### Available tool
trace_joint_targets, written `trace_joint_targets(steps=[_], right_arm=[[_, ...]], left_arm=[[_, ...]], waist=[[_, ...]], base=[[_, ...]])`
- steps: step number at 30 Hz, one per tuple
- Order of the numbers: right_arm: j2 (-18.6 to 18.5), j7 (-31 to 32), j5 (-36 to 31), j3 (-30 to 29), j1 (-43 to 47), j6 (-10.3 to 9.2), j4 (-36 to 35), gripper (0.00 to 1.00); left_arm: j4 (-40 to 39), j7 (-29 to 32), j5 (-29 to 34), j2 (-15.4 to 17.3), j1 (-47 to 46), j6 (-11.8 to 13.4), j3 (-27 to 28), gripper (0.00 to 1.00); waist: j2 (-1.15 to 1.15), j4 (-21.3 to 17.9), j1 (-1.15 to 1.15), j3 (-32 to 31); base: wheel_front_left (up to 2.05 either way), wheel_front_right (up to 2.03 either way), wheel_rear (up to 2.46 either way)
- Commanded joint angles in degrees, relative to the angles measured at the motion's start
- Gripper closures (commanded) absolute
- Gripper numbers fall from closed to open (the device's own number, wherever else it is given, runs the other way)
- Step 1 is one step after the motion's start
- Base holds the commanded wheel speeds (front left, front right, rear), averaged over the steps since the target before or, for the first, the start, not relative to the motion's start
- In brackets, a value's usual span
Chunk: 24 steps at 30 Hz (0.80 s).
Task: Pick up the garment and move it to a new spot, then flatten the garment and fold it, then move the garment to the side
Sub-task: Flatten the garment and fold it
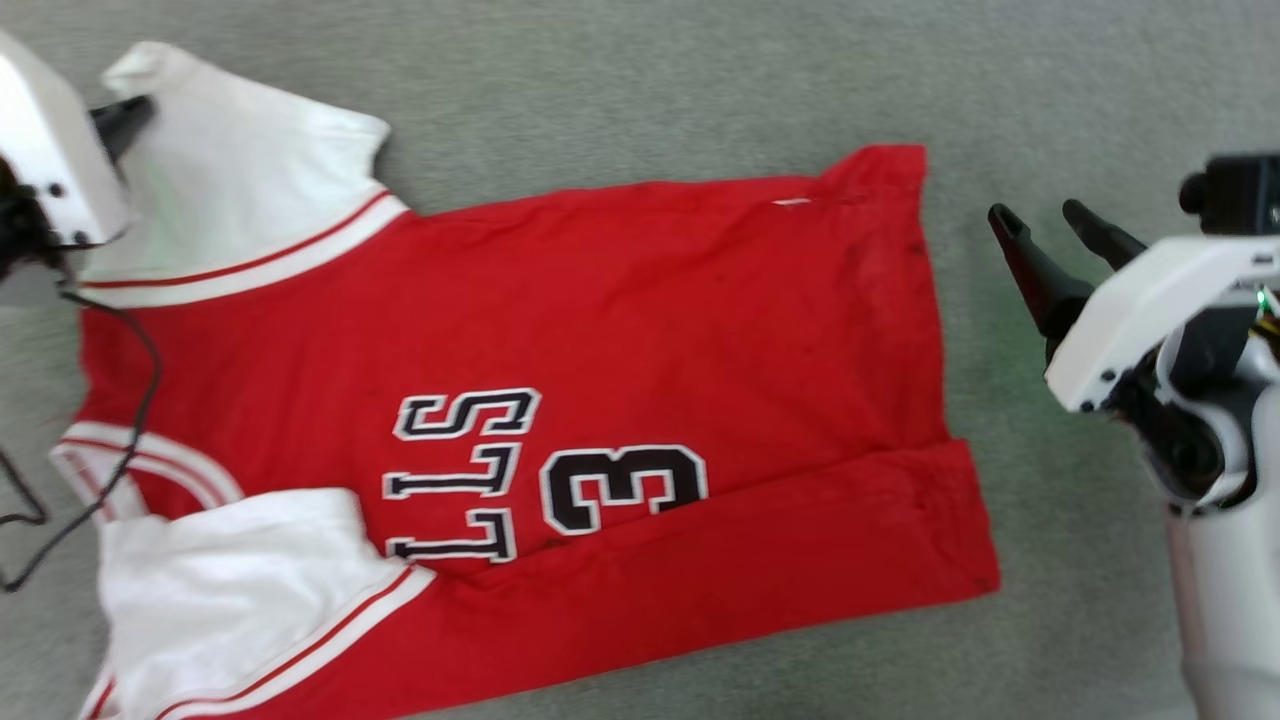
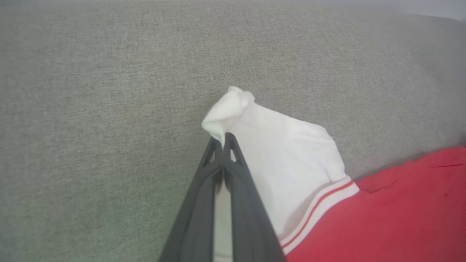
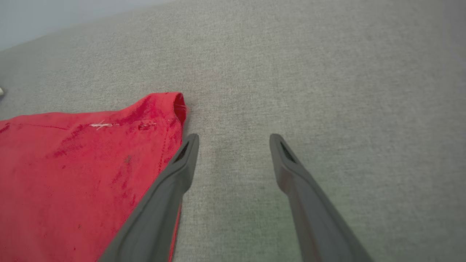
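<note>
Room to pass over grey cloth surface (image 1: 650, 80) from 12 to 3 o'clock — garment (image 1: 650, 320) covers ctr, cable (image 1: 155, 380) at 9.

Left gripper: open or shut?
Shut on the garment: in the left wrist view the left gripper fingers meet, pinching its white sleeve tip.

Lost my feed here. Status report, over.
Left gripper shut on garment, at white sleeve tip. Right gripper open, beside hem corner. Garment spread on grey surface. Nothing in the way.
</note>
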Motion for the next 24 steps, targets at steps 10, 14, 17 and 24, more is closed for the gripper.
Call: trace_joint_targets(steps=[10,14,17,24], right_arm=[[-1.0,19.3,1.35,1.36,-12.65,-0.01,9.77,0.0],[-0.63,23.24,0.81,2.15,-15.3,-0.01,15.21,0.0],[-0.19,26.52,0.02,3.38,-16.05,-0.01,20.71,0.56],[-0.82,25.35,0.55,4.56,-18.42,0.0,23.06,1.0]], left_arm=[[-1.68,-3.21,0.56,-4.3,-2.67,-3.29,-1.75,1.0],[-1.74,-4.14,1.24,-4.52,-3.46,-4.02,-2.21,1.0],[-1.15,-4.87,1.53,-5.02,-3.73,-4.68,-2.76,1.0],[0.38,-6.73,0.86,-5.2,-1.43,-5.48,-2.36,1.0]], waist=[[0.0,6.72,0.0,0.59],[0.0,7.79,0.0,1.61],[0.0,8.42,0.0,1.72],[0.0,8.91,0.0,-0.94]], base=[[0.0,0.0,0.0],[0.0,0.0,0.0],[0.0,0.0,0.0],[0.0,0.0,0.0]])
